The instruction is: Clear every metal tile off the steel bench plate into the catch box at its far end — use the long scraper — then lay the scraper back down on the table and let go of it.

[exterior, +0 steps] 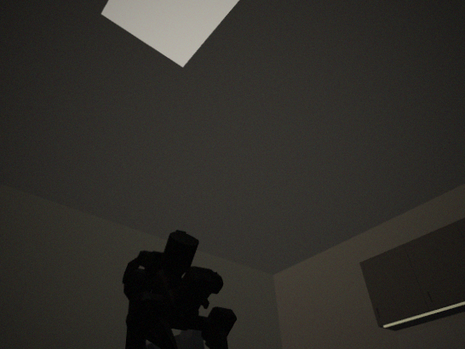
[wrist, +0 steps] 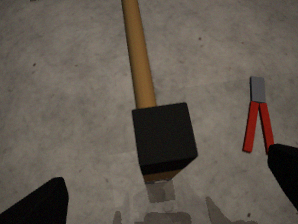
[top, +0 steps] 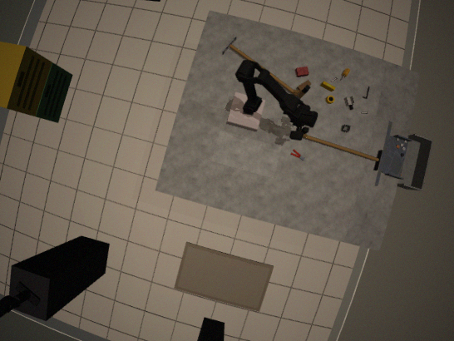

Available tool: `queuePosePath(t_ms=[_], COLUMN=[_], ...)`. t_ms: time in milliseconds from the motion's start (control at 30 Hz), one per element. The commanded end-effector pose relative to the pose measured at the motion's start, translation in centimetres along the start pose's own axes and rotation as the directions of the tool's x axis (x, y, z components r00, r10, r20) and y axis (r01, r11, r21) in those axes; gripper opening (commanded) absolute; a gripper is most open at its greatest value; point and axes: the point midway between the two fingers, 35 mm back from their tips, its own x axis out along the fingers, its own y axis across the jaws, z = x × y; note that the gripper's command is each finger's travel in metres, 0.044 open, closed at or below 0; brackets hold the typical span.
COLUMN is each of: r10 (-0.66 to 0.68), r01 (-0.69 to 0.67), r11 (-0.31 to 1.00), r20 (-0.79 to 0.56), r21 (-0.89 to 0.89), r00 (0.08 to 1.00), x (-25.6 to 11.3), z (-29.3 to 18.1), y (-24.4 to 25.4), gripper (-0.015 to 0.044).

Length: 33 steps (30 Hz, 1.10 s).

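Note:
The long scraper has a wooden handle [top: 341, 148] [wrist: 140, 65] with a black grip block [wrist: 165, 135] at its near end; its dark blade [top: 377, 160] is at the near edge of the steel bench plate [top: 390, 164]. Several small tiles [top: 402, 145] lie on the plate, one orange, the others pale or dark. The dark catch box [top: 423, 162] is beyond the plate's far end. My gripper [top: 300, 132] [wrist: 171, 172] is open and empty, above the grip block, with one finger on each side of it in the wrist view. The exterior view shows only the arm's dark silhouette.
Red-handled pliers [top: 296, 154] [wrist: 257, 107] lie beside the grip block. A second wooden-handled tool [top: 249, 58] lies behind the arm. A red block [top: 302, 71], a yellow block [top: 328, 86], a yellow ring [top: 330, 99] and several other small items lie on the grey table top [top: 249, 183].

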Motion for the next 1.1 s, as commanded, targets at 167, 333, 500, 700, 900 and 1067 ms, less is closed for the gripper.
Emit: queuePosePath(t_ms=[167, 333, 500, 700, 900, 1067], r10=[-0.003, -0.003, -0.003, -0.003, -0.003, -0.003], r01=[0.003, 0.003, 0.003, 0.003, 0.003, 0.003], r11=[1.000, 1.000, 1.000, 1.000, 1.000, 1.000], r20=[0.004, 0.003, 0.003, 0.003, 0.003, 0.003], r21=[-0.009, -0.010, -0.010, -0.010, -0.010, -0.010], r00=[1.000, 1.000, 1.000, 1.000, 1.000, 1.000], x=[-3.5, -3.4, -2.0, -0.7, -0.4, 0.4], z=[1.6, 1.4, 0.4, -0.8, -0.8, -0.7], y=[0.0, 0.0, 0.0, 0.0, 0.0, -0.1], gripper=[0.0440, 0.0440, 0.0440, 0.0440, 0.0440, 0.0440])
